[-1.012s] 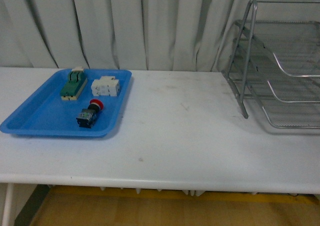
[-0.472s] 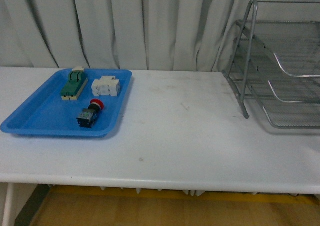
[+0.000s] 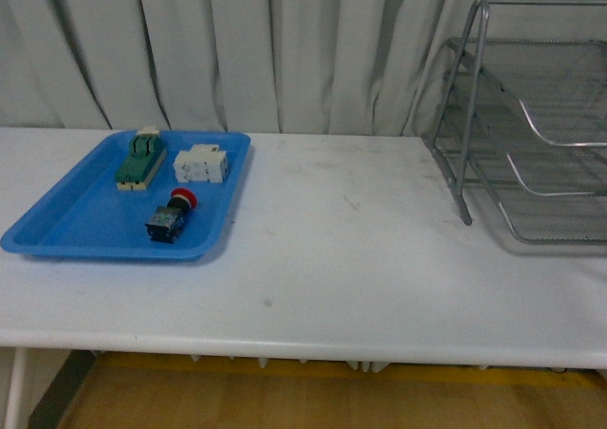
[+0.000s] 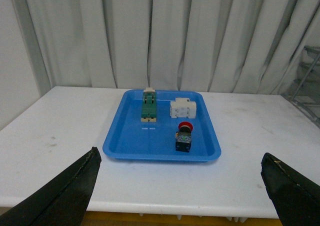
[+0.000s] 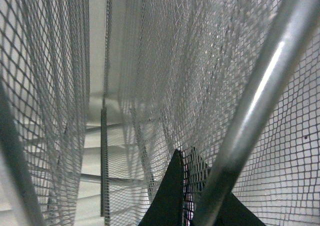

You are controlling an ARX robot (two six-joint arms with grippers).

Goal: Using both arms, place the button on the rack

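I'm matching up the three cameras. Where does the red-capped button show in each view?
Front view: button in the blue tray, left side, near its front rim.
Left wrist view: button mid-picture, in the same tray.
Right wrist view: not in it; only the rack mesh shows.
Shared landmark: white blocky component just behind the button.

A flat blue plastic tray (image 3: 81, 218) is shown resting on the left part of a white table (image 3: 360, 258); in the tray's far half a green-and-cream switch (image 3: 139, 160) is laid lengthwise; just beside it, toward the table's middle, a white blocky component (image 3: 200, 164) is placed, the two not touching; the table top is marked by faint scuffs; pale pleated curtains (image 3: 237, 49) are hung behind the table; a yellowish floor (image 3: 285, 401) is seen below its front edge.
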